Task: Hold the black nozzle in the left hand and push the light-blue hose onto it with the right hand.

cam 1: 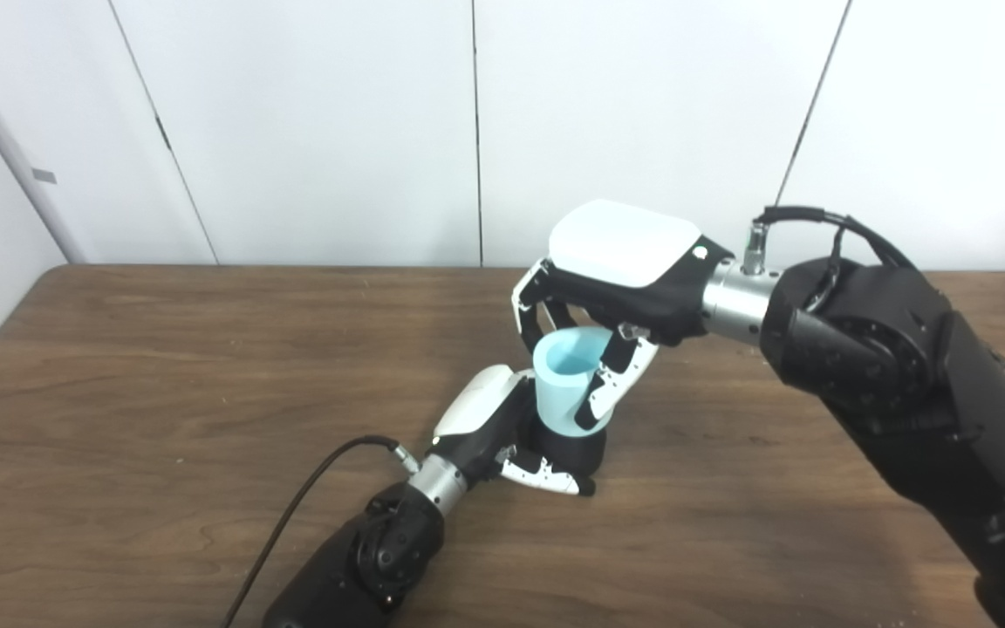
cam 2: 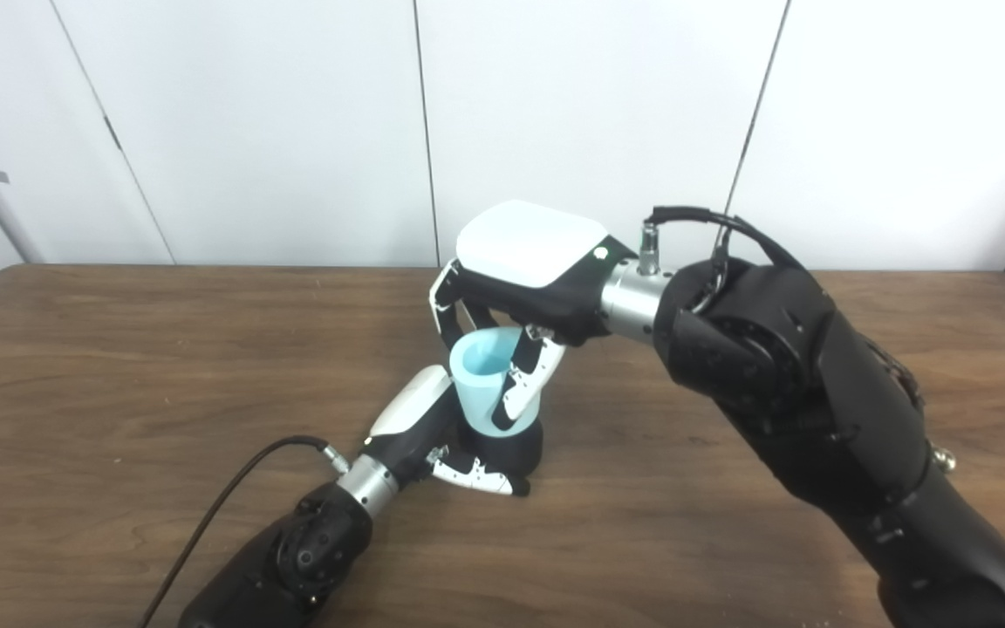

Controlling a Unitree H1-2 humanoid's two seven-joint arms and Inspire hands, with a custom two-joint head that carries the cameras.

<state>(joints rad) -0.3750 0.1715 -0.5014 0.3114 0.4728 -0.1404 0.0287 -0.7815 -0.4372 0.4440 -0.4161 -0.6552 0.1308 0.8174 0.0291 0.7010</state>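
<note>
Now the push-on step looks under way. On the wooden table, the left hand is wrapped around the black nozzle, standing it upright. Directly above the nozzle, the right hand grips the light-blue hose, its lower end apparently already over the nozzle top. Next, I judge, comes a straight downward press while the nozzle is kept steady.

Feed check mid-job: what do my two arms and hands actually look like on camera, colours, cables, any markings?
Both arms are bulky matte black with a silver metal wrist ring. The left hand and right hand each have a glossy white back shell over black, with white-and-black fingers. A black cable plugs in at each wrist: the left one trails down to the picture's bottom edge, the right one loops over the forearm. The right hand shows a small green dot near its wrist.
</note>
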